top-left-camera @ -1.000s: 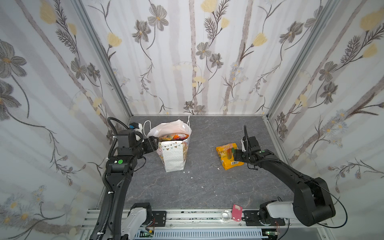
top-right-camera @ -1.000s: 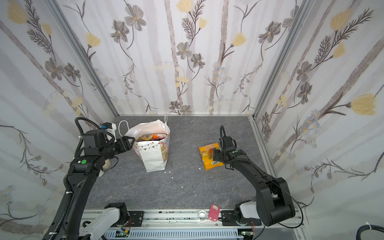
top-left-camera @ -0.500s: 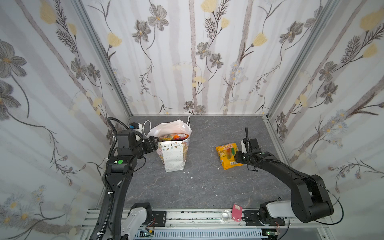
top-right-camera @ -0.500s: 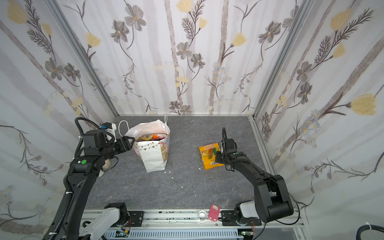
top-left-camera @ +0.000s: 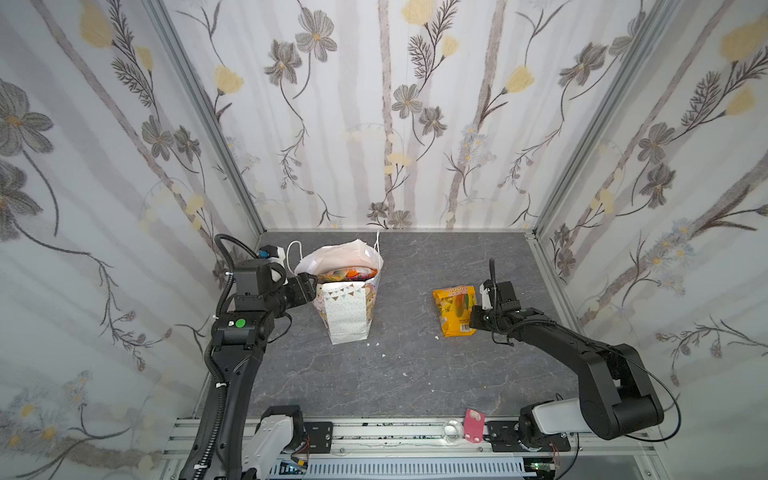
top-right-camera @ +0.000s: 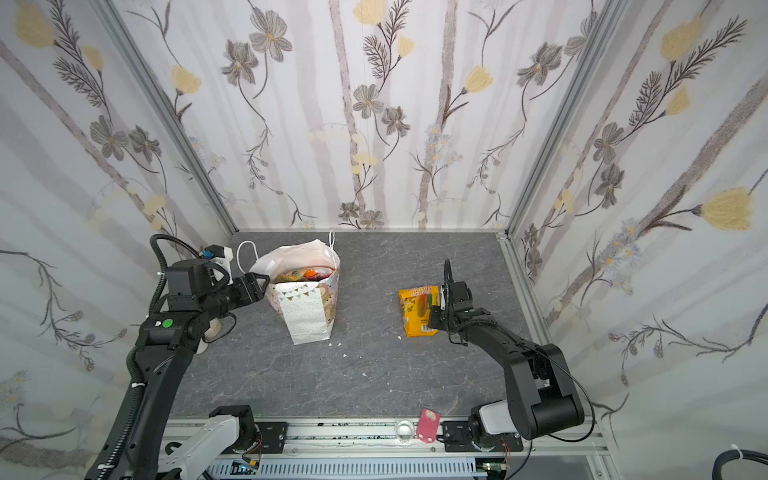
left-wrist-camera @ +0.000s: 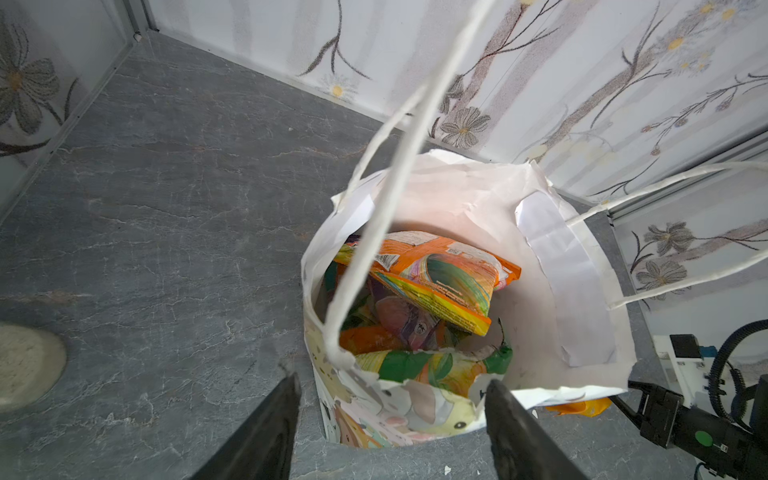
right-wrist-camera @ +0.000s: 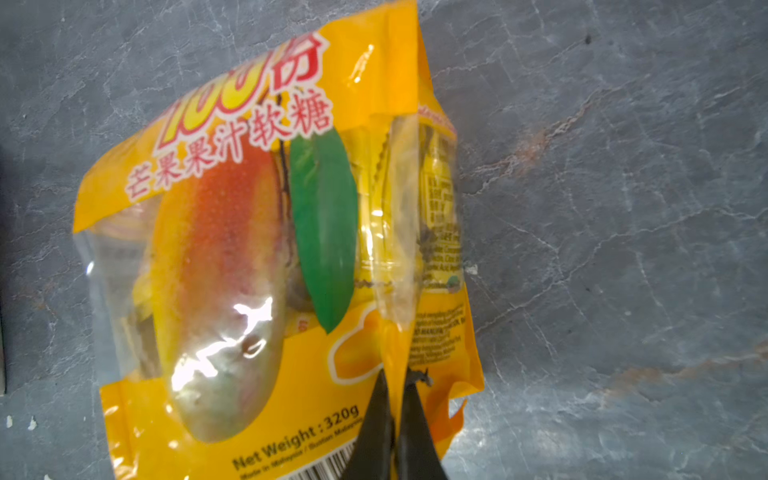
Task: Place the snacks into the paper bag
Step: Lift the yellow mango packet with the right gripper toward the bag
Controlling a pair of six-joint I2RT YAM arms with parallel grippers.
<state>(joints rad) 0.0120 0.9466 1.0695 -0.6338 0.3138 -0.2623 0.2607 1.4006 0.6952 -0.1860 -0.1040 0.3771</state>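
The yellow-orange packet (right-wrist-camera: 257,249) sits pinched between right fingers (right-wrist-camera: 376,424) (its raised fold).

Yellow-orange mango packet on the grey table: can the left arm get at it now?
Probably not: the tall white paper bag stands between the left gripper and the yellow-orange packet, whose edge the right gripper grips.

Yellow-orange packet (right-wrist-camera: 249,270), front face: red and yellow "100份", blurred at its start, above "芒果果汁软糖". Lower edge: "Net Weight : 320g", then "Made in Malaysia" and a barcode. Side-panel print illegible. Packets (left-wrist-camera: 436,282) inside the paper bag (left-wrist-camera: 582,291) — lettering too small to read.
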